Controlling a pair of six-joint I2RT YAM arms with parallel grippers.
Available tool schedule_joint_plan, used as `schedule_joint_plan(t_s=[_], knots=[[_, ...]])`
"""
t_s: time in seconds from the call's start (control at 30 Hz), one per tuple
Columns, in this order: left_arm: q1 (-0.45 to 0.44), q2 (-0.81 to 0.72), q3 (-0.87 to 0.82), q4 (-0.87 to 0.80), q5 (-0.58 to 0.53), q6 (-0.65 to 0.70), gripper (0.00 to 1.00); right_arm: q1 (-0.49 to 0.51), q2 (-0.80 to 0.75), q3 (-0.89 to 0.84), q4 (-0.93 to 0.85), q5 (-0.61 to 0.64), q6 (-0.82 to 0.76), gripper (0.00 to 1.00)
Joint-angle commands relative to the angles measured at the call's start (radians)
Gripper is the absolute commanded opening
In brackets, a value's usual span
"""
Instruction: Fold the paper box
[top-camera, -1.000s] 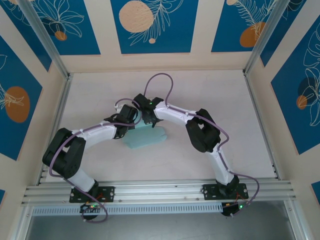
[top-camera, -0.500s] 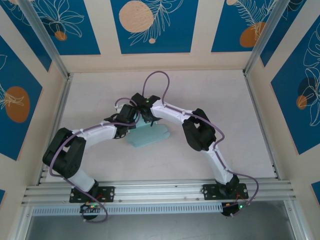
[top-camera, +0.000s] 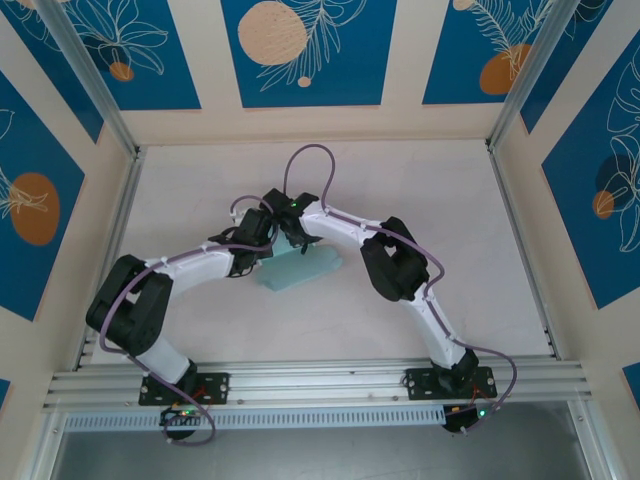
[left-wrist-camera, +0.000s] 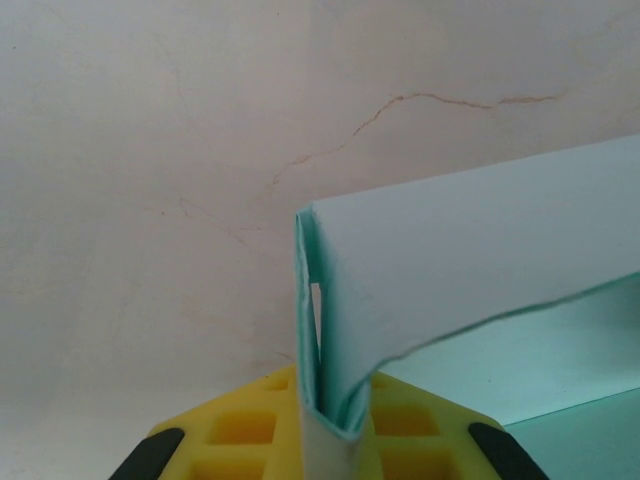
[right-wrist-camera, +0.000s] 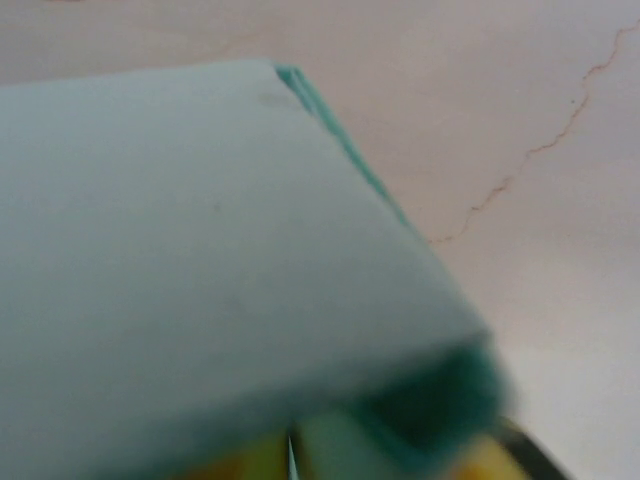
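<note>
The paper box (top-camera: 300, 268) is a pale mint card shape lying mid-table, partly folded. My left gripper (top-camera: 262, 245) meets it at its left end. In the left wrist view the yellow pads (left-wrist-camera: 245, 430) are shut on a doubled edge of the paper box (left-wrist-camera: 470, 250), which rises upright from my left gripper (left-wrist-camera: 335, 430). My right gripper (top-camera: 293, 240) comes down on the box's far edge. The right wrist view is blurred: a broad panel of the paper box (right-wrist-camera: 200, 250) covers my right gripper (right-wrist-camera: 310, 455), with pale card between bits of yellow pad.
The pale table (top-camera: 420, 190) has a thin crack line (left-wrist-camera: 420, 100). Aluminium rails (top-camera: 110, 250) and patterned walls fence the table on the left, right and back. Purple cables (top-camera: 310, 160) loop above the wrists.
The right arm's elbow has swung left and its wrist pushed toward the left gripper. The box has shifted slightly up and right. The left arm has barely moved.
</note>
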Motion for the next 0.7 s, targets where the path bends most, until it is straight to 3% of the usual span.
schedule_joint_plan(t_s=[0.0,0.1,0.47,0.67], knots=[[0.033,-0.013,0.01,-0.068,-0.144,0.03,0.11,-0.049,0.137,-0.022,-0.225,0.107,-0.023,0.08],[0.032,-0.018,0.01,-0.066,-0.143,0.03,0.11,-0.04,0.175,0.029,-0.26,0.125,-0.012,0.01],[0.032,-0.017,0.02,-0.072,-0.145,0.029,0.12,-0.07,0.247,0.088,-0.431,0.246,0.046,0.04],[0.032,-0.009,0.028,-0.05,-0.121,0.016,0.17,-0.062,0.16,-0.021,-0.314,0.192,-0.023,0.08]])
